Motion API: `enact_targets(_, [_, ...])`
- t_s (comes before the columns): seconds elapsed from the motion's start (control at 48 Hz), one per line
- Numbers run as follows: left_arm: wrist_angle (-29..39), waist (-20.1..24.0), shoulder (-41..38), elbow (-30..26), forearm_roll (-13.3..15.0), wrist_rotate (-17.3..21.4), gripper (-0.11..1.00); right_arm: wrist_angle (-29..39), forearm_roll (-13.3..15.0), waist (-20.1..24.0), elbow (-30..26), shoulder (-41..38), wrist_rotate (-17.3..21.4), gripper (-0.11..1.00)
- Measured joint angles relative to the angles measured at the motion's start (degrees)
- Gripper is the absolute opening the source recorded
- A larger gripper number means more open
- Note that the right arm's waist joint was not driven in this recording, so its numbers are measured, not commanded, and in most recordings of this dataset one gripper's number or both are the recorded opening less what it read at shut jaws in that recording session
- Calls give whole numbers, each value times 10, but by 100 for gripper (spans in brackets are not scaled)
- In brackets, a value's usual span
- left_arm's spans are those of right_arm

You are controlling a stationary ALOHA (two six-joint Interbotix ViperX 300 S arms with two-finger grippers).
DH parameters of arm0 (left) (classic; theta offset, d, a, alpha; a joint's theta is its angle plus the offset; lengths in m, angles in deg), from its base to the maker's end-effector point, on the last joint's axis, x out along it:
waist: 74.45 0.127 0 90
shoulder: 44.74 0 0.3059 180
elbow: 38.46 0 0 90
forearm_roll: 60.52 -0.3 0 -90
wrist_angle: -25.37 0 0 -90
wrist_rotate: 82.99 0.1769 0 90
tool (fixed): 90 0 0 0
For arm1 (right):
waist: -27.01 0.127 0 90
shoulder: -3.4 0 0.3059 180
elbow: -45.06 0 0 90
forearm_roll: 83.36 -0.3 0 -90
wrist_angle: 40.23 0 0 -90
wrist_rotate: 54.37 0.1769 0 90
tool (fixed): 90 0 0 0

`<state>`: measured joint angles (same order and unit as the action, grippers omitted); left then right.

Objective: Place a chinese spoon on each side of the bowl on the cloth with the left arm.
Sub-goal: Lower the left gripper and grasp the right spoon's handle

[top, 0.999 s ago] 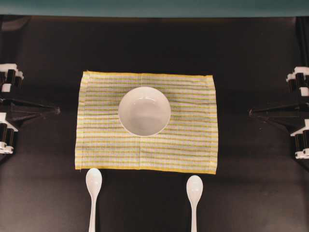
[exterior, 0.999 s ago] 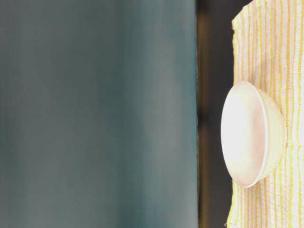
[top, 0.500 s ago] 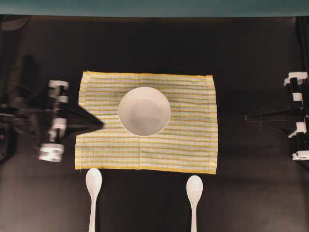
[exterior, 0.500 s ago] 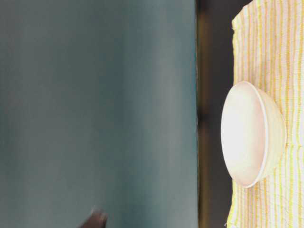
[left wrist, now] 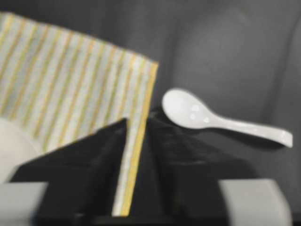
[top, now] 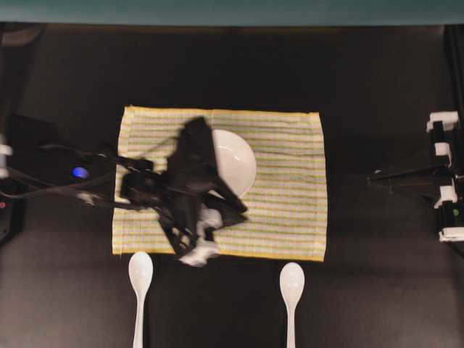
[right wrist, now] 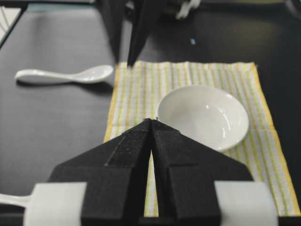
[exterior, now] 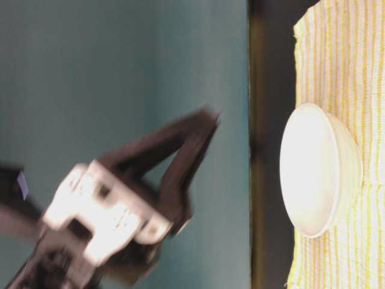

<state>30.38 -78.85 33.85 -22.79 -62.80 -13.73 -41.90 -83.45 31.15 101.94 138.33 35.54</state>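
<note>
The white bowl (top: 235, 163) sits on the striped yellow cloth (top: 283, 196), half covered by my left arm in the overhead view. Two white chinese spoons lie on the dark table just in front of the cloth, the left spoon (top: 141, 272) and the right spoon (top: 292, 283). My left gripper (top: 235, 214) hangs over the cloth's front half, blurred with motion. Its jaws stand a little apart with nothing between them (left wrist: 138, 121), and the cloth's yellow edge shows through the gap. A spoon (left wrist: 188, 113) lies just beyond the tips. My right gripper (right wrist: 153, 120) rests shut at the right.
The dark table (top: 377, 290) surrounds the cloth, with a teal wall (top: 232, 11) behind. The right arm (top: 442, 181) is parked at the table's right edge. In the right wrist view the bowl (right wrist: 202, 115) is ahead, with the left arm's fingers (right wrist: 136, 33) beyond.
My left arm swung from the table's left edge out over the cloth, covering part of the bowl. Its jaws went from shut to slightly apart. The spoons, bowl and cloth stayed put.
</note>
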Motion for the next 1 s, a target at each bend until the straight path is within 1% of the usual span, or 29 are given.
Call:
enact_targets(0.146, [3, -4, -56, -49, 0, -1, 69, 1, 0, 0, 1, 4, 0, 0])
enact_targets(0.208, [3, -4, -73, -67, 0, -11, 81, 1, 0, 0, 1, 7, 0, 0])
enact_targets(0.25, [4, -4, -83, -76, 0, -20, 85, 1, 0, 0, 1, 8, 0, 0])
enact_targets(0.312, [4, -6, -97, -86, 0, -36, 87, 2, 0, 0, 1, 9, 0, 0])
enact_targets(0.396, [4, -12, -118, -98, 0, -61, 86, 1, 0, 0, 1, 10, 0, 0])
enact_targets(0.541, [3, -21, -156, -105, 0, -86, 84, 2, 0, 0, 4, 10, 0, 0])
enact_targets(0.999, [-13, -27, -252, -160, 0, -89, 83, 2, 0, 0, 7, 10, 0, 0])
